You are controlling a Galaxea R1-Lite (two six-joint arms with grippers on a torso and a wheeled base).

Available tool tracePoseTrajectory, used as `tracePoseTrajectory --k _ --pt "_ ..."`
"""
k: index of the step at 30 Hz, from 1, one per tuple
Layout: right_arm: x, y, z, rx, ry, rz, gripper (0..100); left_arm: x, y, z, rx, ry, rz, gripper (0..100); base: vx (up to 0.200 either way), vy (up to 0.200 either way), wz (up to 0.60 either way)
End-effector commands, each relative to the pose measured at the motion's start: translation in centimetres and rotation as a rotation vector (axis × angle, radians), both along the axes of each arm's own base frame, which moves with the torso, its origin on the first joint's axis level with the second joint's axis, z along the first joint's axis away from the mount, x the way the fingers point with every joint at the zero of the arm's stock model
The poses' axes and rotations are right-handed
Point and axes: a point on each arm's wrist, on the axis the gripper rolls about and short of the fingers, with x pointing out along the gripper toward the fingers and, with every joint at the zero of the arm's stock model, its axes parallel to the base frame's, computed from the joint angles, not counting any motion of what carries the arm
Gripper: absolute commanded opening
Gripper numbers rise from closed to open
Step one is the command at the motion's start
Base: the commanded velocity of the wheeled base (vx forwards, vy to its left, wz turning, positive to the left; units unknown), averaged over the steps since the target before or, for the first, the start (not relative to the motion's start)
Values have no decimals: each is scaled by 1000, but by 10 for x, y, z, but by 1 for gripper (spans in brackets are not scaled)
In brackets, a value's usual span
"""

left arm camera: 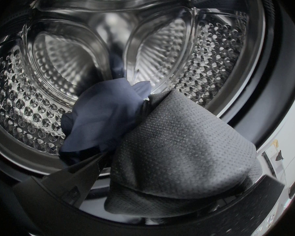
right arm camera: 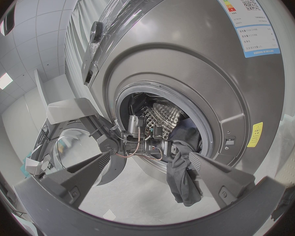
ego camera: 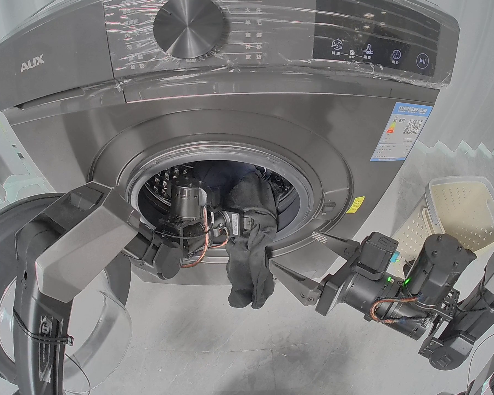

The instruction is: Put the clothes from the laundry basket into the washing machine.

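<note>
The washing machine (ego camera: 318, 133) stands with its round door swung open to the left. My left arm (ego camera: 189, 231) reaches into the drum (left arm camera: 19, 92). My left gripper (left arm camera: 147, 158) is open just inside the rim, and a dark grey garment (ego camera: 252, 264) lies draped over one finger, hiding it. That garment (left arm camera: 186, 148) hangs out over the door seal and down the machine's front (right arm camera: 180, 177). A navy cloth (left arm camera: 101, 115) lies deeper in the drum. My right gripper (ego camera: 301, 254) is open and holds nothing, in front of the machine, just right of the hanging garment.
The cream laundry basket (ego camera: 466, 215) stands on the floor to the machine's right, with no clothes showing in it. The open door (ego camera: 110, 325) with its glass bowl sits at the lower left, behind my left arm. Grey floor lies in front of the machine.
</note>
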Motion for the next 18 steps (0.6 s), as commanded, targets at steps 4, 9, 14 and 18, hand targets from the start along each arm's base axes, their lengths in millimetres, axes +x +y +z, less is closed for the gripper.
tracePoseTrajectory --k 4,9,14,18 --pt "1 1 -2 -3 4 1 100 -14 -19 0 2 9 -75 100 0 0 0" --pt "0 1 -2 -4 3 3 100 -14 -26 -21 23 44 -88 100 0 0 0" --pt "0 1 -2 -5 4 3 100 -7 -27 -22 -4 23 -81 0 0 0 0" --pt "0 1 -2 -5 4 3 100 6 -27 -9 -59 -44 -48 0 0 0 0"
